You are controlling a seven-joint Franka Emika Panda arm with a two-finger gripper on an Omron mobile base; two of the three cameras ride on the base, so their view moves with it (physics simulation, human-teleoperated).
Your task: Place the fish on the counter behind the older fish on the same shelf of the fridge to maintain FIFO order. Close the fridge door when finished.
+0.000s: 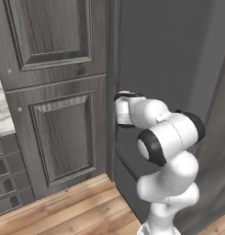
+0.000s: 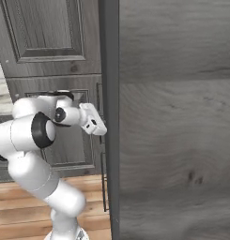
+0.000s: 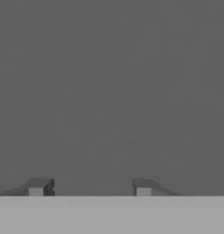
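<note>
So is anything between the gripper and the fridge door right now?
Nothing visible is. In the hand view, the gripper is open and empty, facing the flat dark grey fridge door with nothing between them. The left base view shows the hand close up against that same panel.

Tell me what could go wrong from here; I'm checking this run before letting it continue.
1. The open pincer faces the flat fridge door very closely, with nothing between its tips. Pushing further would probably ram the panel rather than grip anything.
2. The arm's folded elbow sits right in front of that door, so if the door swings outward it may strike the arm.
</note>
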